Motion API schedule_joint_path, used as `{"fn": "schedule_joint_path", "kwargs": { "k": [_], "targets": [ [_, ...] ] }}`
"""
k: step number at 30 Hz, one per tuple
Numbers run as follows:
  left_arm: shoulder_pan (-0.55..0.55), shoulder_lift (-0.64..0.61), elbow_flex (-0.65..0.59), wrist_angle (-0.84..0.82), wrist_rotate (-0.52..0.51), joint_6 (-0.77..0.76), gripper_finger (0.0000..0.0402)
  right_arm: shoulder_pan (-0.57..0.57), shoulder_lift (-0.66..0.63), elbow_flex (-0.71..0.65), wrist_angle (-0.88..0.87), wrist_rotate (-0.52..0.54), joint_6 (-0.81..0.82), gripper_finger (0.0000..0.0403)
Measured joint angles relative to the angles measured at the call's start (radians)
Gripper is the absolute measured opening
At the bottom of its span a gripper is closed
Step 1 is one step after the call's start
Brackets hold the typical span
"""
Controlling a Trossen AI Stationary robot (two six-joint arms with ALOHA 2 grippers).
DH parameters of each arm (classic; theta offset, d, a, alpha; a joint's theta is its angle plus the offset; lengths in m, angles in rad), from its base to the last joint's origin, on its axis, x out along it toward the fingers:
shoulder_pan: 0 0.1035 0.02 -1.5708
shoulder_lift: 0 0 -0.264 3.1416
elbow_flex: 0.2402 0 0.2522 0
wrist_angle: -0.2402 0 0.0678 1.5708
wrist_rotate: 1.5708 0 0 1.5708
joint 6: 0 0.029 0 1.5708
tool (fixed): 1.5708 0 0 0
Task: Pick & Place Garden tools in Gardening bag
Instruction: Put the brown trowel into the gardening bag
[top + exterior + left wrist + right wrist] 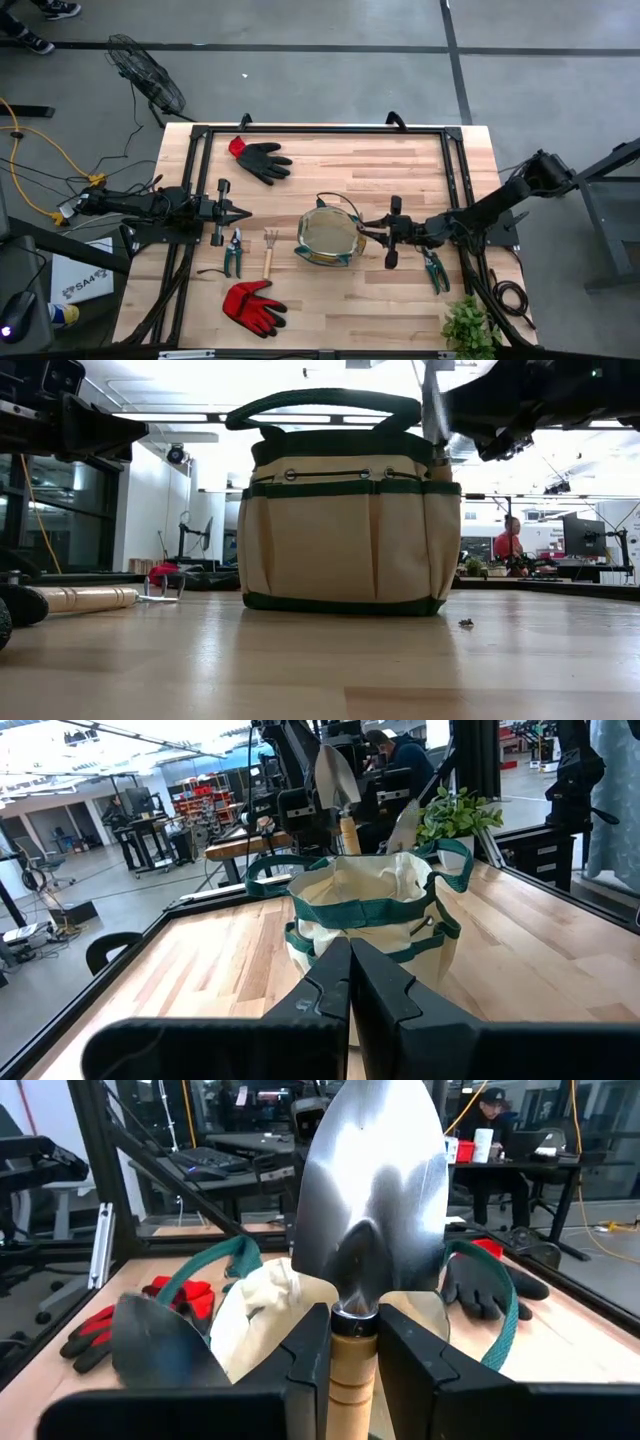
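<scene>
Centrally, the right gripper (352,1355) pinches a trowel's (370,1200) smooth wooden handle, shiny pointed blade upright over the canvas gardening bag (327,237). Left-frame in the high view, the left gripper (243,213) waits, fingers pressed together.

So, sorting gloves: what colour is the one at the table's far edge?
Black with a red cuff, clearest from the high view.

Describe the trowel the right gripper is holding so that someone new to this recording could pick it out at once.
Start at the gardening bag in the middle of the wooden table. At the bag's rim, on the side toward the potted plant, the right gripper is shut on the wooden handle of a trowel. Its silver blade stands upright, while a second trowel already sits inside the bag.
</scene>
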Motion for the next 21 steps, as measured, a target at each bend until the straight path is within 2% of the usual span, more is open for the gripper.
{"fn": "schedule_joint_path", "kwargs": {
  "k": [5,21],
  "targets": [
    [0.0,0.0,0.0,0.0,0.001,0.0,0.0,-0.018,0.029,0.0,0.0,-0.039,0.01,0.0055],
    [0.0,0.0,0.0,0.0,0.004,0.0,0.0,-0.037,0.051,-0.044,-0.023,-0.044,0.1,0.0055]
  ]
}}
